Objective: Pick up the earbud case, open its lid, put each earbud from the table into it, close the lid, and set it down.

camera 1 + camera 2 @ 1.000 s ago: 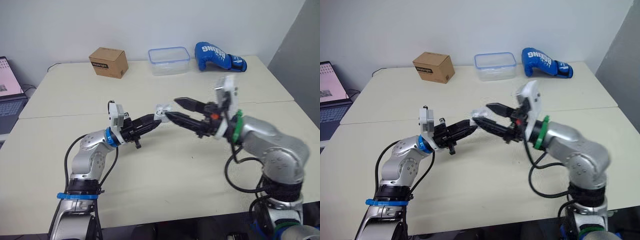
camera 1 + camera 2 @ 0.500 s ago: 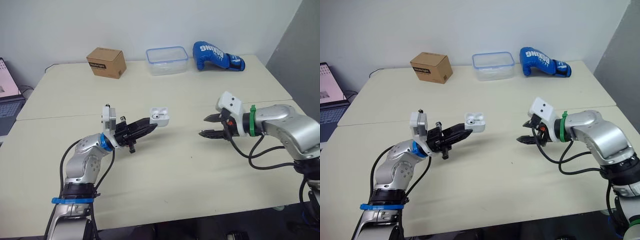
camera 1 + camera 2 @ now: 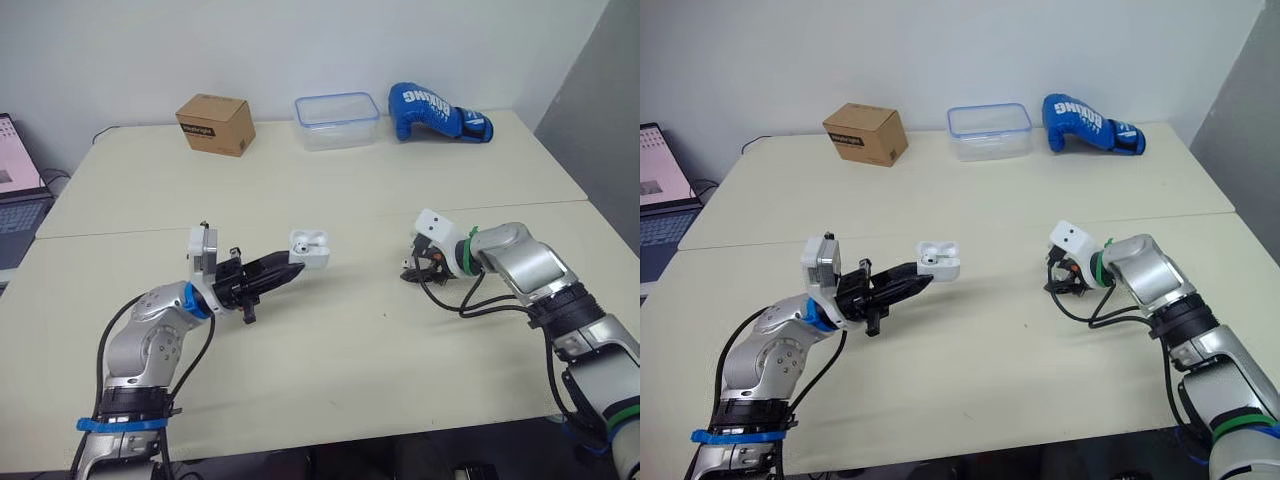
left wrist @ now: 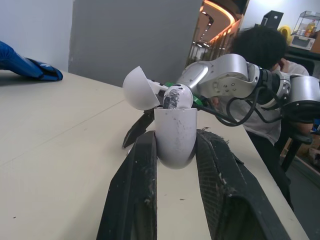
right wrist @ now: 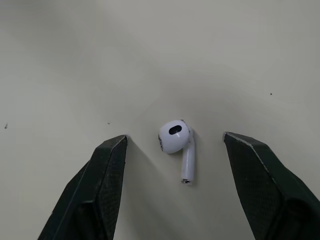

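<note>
The earbud case (image 3: 309, 249) sits clamped between the fingers of the left gripper (image 3: 296, 266), above the table (image 3: 330, 350) left of centre, its lid tipped back and one earbud (image 4: 173, 96) in it. Well to the right, the right gripper (image 3: 410, 268) is low over the table, its fingers spread on either side of a second earbud (image 5: 177, 142), which lies on the tabletop touching neither. Along the far edge stand a cardboard box (image 3: 214, 124) at left, a plastic container (image 3: 337, 121) at centre and a boxing glove (image 3: 437, 112) at right. A laptop (image 3: 18, 190) sits beyond the table's left edge.
</note>
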{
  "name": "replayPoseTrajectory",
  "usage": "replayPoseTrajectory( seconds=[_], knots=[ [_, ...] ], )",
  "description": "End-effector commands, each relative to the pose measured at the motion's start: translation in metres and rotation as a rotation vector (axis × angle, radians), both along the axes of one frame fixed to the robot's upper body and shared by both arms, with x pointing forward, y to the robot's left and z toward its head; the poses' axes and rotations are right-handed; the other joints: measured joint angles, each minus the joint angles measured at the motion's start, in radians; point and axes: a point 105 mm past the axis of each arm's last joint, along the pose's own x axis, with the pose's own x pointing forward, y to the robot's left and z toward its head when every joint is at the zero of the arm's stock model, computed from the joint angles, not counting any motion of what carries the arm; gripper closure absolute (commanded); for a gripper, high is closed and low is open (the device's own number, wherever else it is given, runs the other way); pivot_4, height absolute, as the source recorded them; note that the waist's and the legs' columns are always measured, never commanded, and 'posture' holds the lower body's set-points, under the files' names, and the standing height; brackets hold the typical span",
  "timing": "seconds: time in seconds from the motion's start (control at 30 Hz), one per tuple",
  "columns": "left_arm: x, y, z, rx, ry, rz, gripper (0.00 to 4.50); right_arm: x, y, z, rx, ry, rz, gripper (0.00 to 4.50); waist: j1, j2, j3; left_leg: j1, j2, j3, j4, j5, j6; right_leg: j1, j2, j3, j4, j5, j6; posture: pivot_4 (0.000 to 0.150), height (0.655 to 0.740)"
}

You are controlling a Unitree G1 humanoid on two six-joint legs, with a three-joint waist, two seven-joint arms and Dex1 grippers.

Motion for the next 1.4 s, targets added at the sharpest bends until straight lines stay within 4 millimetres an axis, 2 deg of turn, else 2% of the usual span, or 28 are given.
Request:
replayPoseTrajectory(
  seconds=[0.03,0.3,0.4,0.6,0.63,0.8,1.07,1.23,1.4],
  knots=[
    [-0.005,0.004,0.012,-0.012,-0.043,0.006,3.75,0.003,-0.003,0.008,0.007,-0.013,-0.011,1.34,0.0,0.0,0.0,0.0,0.0,0.0,0.0,0.0,0.0,0.0,0.0,0.0,0.0,0.0,0.0,0.15,0.7307],
    [-0.006,0.004,0.011,-0.012,-0.04,0.007,3.75,0.002,-0.006,0.005,-0.003,0.007,-0.02,1.34,0.0,0.0,0.0,0.0,0.0,0.0,0.0,0.0,0.0,0.0,0.0,0.0,0.0,0.0,0.0,0.15,0.7307],
    [-0.005,0.003,0.011,-0.013,-0.04,0.005,3.75,0.002,-0.005,0.004,-0.005,0.01,-0.024,1.9,0.0,0.0,0.0,0.0,0.0,0.0,0.0,0.0,0.0,0.0,0.0,0.0,0.0,0.0,0.0,0.15,0.7307],
    [-0.005,0.002,0.01,-0.011,-0.039,0.004,3.75,0.002,-0.007,0.003,-0.014,0.016,-0.031,3.98,0.0,0.0,0.0,0.0,0.0,0.0,0.0,0.0,0.0,0.0,0.0,0.0,0.0,0.0,0.0,0.15,0.7307],
    [-0.005,0.002,0.01,-0.011,-0.039,0.003,3.75,0.002,-0.008,0.002,-0.017,0.018,-0.032,4.12,0.0,0.0,0.0,0.0,0.0,0.0,0.0,0.0,0.0,0.0,0.0,0.0,0.0,0.0,0.0,0.15,0.7307],
    [-0.006,0.002,0.01,-0.012,-0.037,0.0,3.75,-0.003,-0.012,0.005,-0.053,0.012,0.001,4.11,0.001,0.0,0.0,0.0,0.0,0.0,0.0,0.0,0.0,0.0,0.0,0.0,0.0,0.0,0.0,0.15,0.7307],
    [-0.003,-0.001,0.008,-0.01,-0.041,-0.014,3.75,-0.036,-0.032,0.02,-0.281,-0.002,0.287,4.11,0.001,0.0,0.0,-0.001,0.0,0.0,0.0,0.0,0.0,0.0,0.0,0.0,-0.001,0.0,0.0,0.15,0.7307],
    [-0.002,-0.005,0.008,-0.017,-0.048,-0.021,3.75,-0.048,-0.041,0.012,-0.383,0.02,0.411,4.11,0.0,0.0,0.0,0.0,0.0,0.001,0.0,0.0,0.0,0.0,0.0,0.0,0.0,0.0,0.0,0.15,0.7307],
    [-0.001,-0.006,0.007,-0.019,-0.051,-0.024,3.75,-0.047,-0.046,-0.002,-0.453,0.029,0.457,4.11,0.001,0.0,0.0,0.0,0.0,0.002,0.0,0.0,0.0,0.0,0.0,0.0,0.0,0.0,0.0,0.15,0.7307]
  ],
)
